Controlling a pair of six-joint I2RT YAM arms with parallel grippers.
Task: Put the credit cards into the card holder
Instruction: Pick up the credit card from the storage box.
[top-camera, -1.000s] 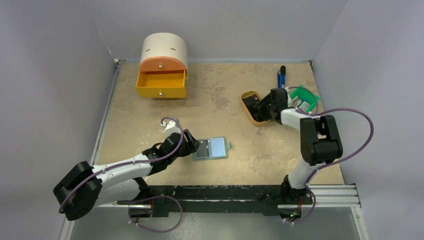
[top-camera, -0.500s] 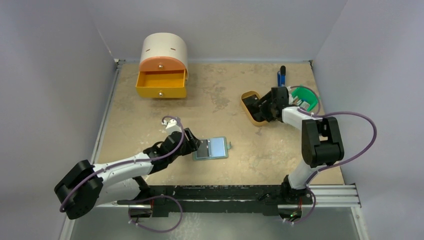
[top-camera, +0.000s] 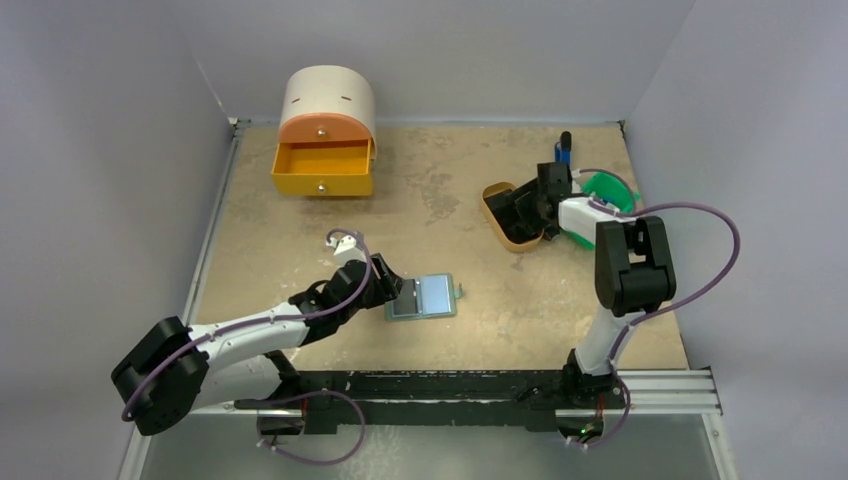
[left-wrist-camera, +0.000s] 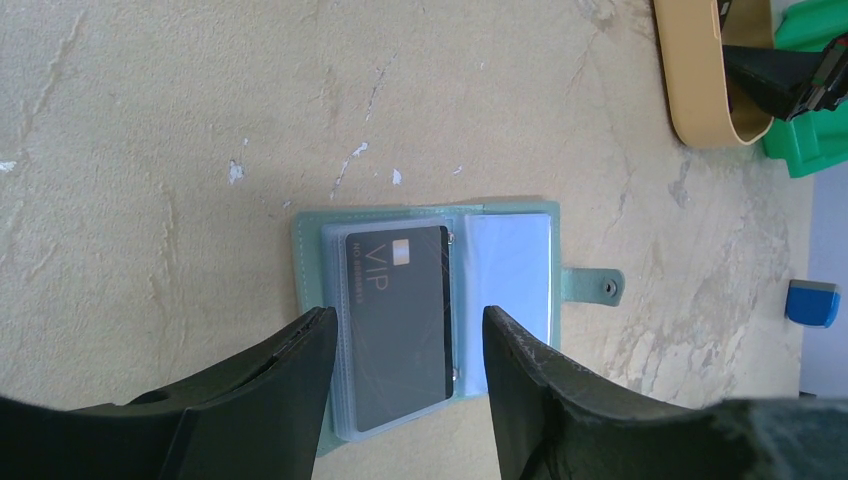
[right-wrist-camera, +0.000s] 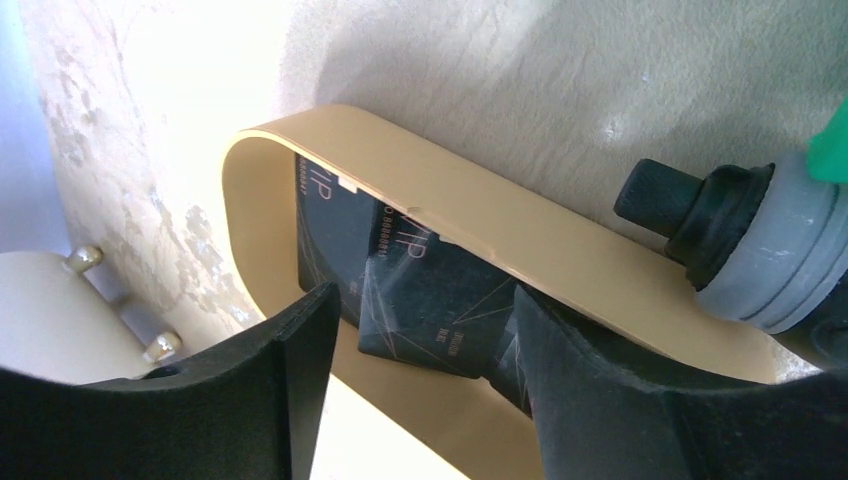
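The card holder (top-camera: 424, 297) lies open on the table, its green tab (left-wrist-camera: 597, 284) pointing right. One black credit card (left-wrist-camera: 396, 320) marked VIP sits in its left clear pocket; the right pocket (left-wrist-camera: 511, 270) looks pale and bare. My left gripper (left-wrist-camera: 405, 325) hangs open just above the holder, its fingers on either side of that card. More black credit cards (right-wrist-camera: 345, 235) lie overlapping in the tan oval tray (right-wrist-camera: 480, 240). My right gripper (right-wrist-camera: 425, 310) is lowered into the tray (top-camera: 497, 200), open, with the cards between its fingers.
An orange drawer box (top-camera: 324, 140) with its drawer pulled out stands at the back left. A blue stick (top-camera: 564, 152) and a green bin (top-camera: 606, 188) sit just behind and right of the tray. A grey cylinder with a black tip (right-wrist-camera: 735, 240) lies past the tray's rim.
My right gripper has shifted toward the back over the tray and its jaws have spread wider. The left arm has edged slightly toward the holder, jaws unchanged.
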